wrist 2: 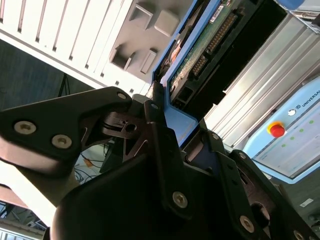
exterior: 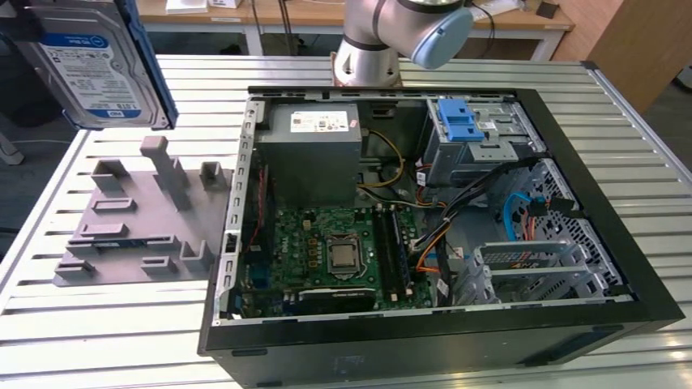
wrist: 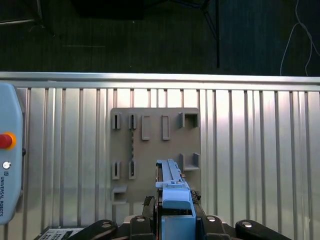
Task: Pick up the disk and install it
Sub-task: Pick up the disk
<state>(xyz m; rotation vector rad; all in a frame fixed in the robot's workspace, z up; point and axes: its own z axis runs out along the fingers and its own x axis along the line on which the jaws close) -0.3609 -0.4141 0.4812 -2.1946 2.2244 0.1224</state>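
The disk (exterior: 97, 77) is off the table, held in the air with its white-and-blue label (exterior: 81, 49) facing the exterior camera and a blue rail (exterior: 151, 65) running down its long edge. In the second wrist view the gripper (wrist 2: 181, 127) is clamped on it: the black fingers (wrist 2: 160, 145) press from both sides on the blue rail end, and the green circuit board on the drive's underside (wrist 2: 205, 47) shows beyond them. In the first wrist view the disk (wrist: 172, 187) is seen edge-on, hanging over the grey fixture plate (wrist: 155, 150) without touching it, above the plate's edge nearest the gripper. That plate (exterior: 135, 231), with its upright tabs and slots, lies flat on the slatted metal table (exterior: 119, 324) near the edge at the exterior view's left. Just beside it, toward the exterior view's right, lies the open computer case (exterior: 433, 348), taking up most of the surface. Inside the case, a grey metal box with a small white sticker (exterior: 308, 162) sits at the far side, and a grey metal cage (exterior: 481, 150) with a blue plastic latch (exterior: 459, 121) sits in the far corner at the exterior view's right. The motherboard (exterior: 324, 243) lies on the case floor nearer the camera. The arm's base (exterior: 368, 57) stands at the table's far edge, behind the case. In the first wrist view a control pendant (wrist: 7, 165) with a red button (wrist: 4, 141) lies on the slats, well apart from the plate.
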